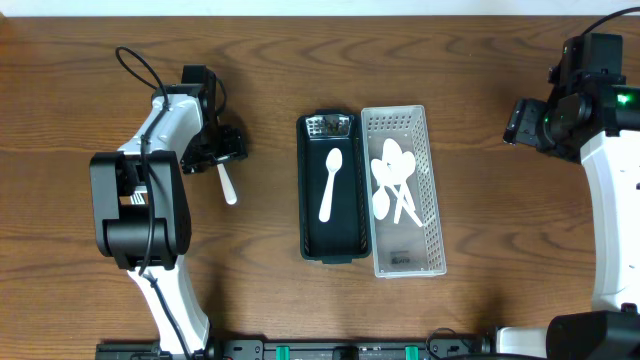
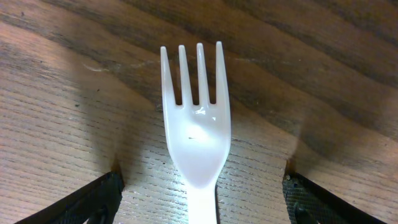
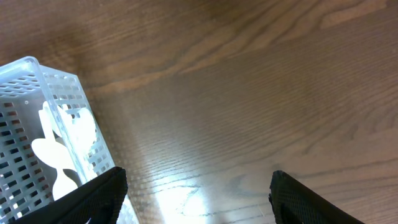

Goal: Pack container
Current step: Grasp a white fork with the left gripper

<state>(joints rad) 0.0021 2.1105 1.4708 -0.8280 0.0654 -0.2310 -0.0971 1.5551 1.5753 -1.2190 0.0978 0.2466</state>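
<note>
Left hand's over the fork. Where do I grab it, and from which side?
Take the fork by its narrow neck below the tines, coming straight down: it lies flat on the table, and the open left hand straddles it.

The dark brown wooden bench [image 1: 480,60] had wavy lighter grain stripes all over. The black rectangular plastic container [image 1: 302,200] was plain, but for a small grid of holes at one end, and the white plastic spoon [image 1: 331,185] stood out against it. The translucent white plastic basket [image 1: 434,200] had a grid of little slots, and its pile of white plastic spoons [image 1: 395,185] matched it. The glossy white plastic fork [image 2: 196,130] was plain too.
</note>
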